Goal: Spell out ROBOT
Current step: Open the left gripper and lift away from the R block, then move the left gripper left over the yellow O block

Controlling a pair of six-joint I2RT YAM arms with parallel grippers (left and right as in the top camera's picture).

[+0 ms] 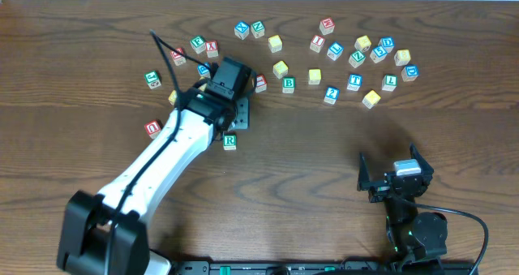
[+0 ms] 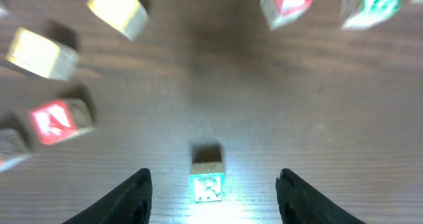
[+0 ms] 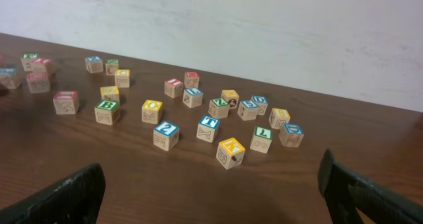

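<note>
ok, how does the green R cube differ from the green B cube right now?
Position: the R cube sits alone toward the robot's side of the table; the B cube is farther back in the scatter, a yellow-topped cube close beside it.
Gripper: the R cube lies untouched well below the open fingers of the left gripper; no gripper is near the B cube.
Shared: small wooden cubes, green letter on top.

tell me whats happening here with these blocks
The left fingers are part open well above the R cube, which sits on the table ungripped, apart from the rest. The right fingers hang wide open near the front edge. B, T and the other cubes lie scattered farther back.
</note>
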